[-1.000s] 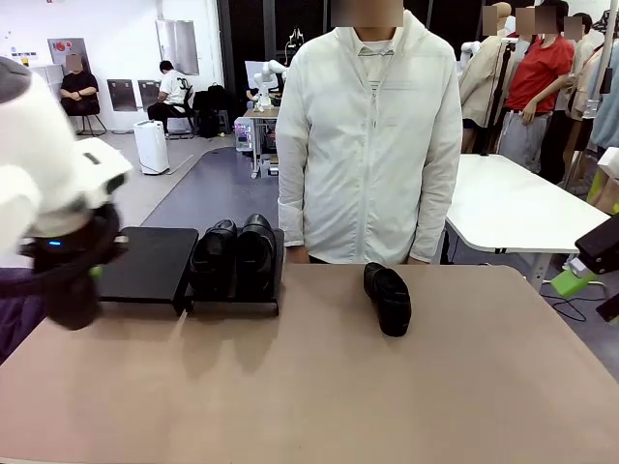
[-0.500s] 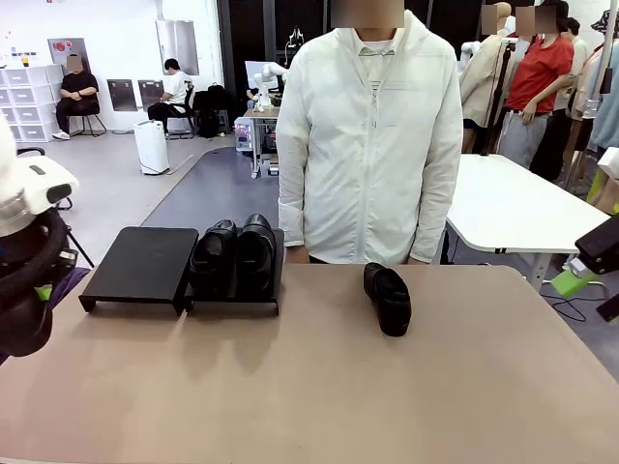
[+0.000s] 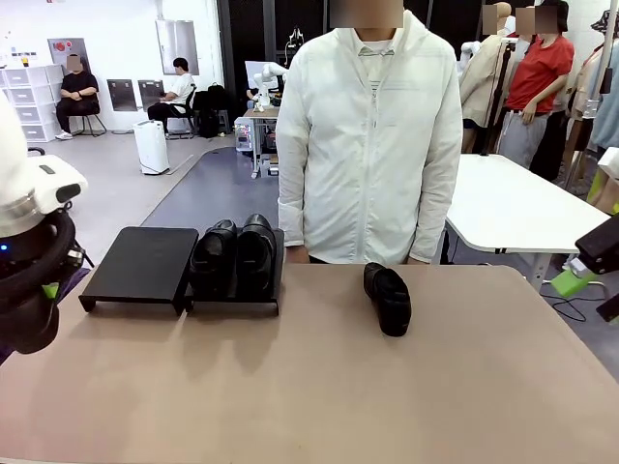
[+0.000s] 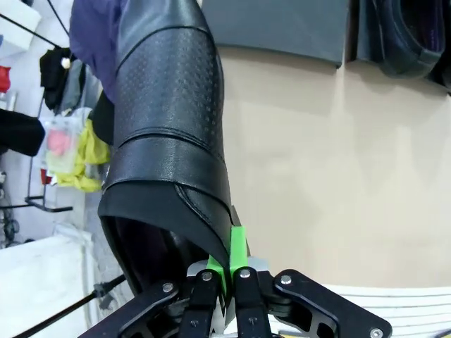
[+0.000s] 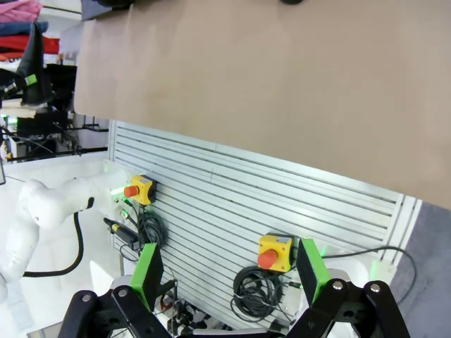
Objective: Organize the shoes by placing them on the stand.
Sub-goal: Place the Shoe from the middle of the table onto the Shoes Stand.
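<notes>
Carry step: left end effector (image 4: 228, 259) is clamped shut on the rim of one black shoe (image 4: 169, 141), off the desk's (image 3: 309, 387) left edge. The stand (image 3: 140, 261) has two shoes (image 3: 235, 253) on its right panel, its left panel is bare, and a fourth shoe (image 3: 388, 298) lies loose on the desk. Next is likely a swing over the bare panel to set the shoe sole-down; right end effector (image 5: 229, 271) is wide open, holding nothing. The held shoe's far end is cut off in the wrist view.
</notes>
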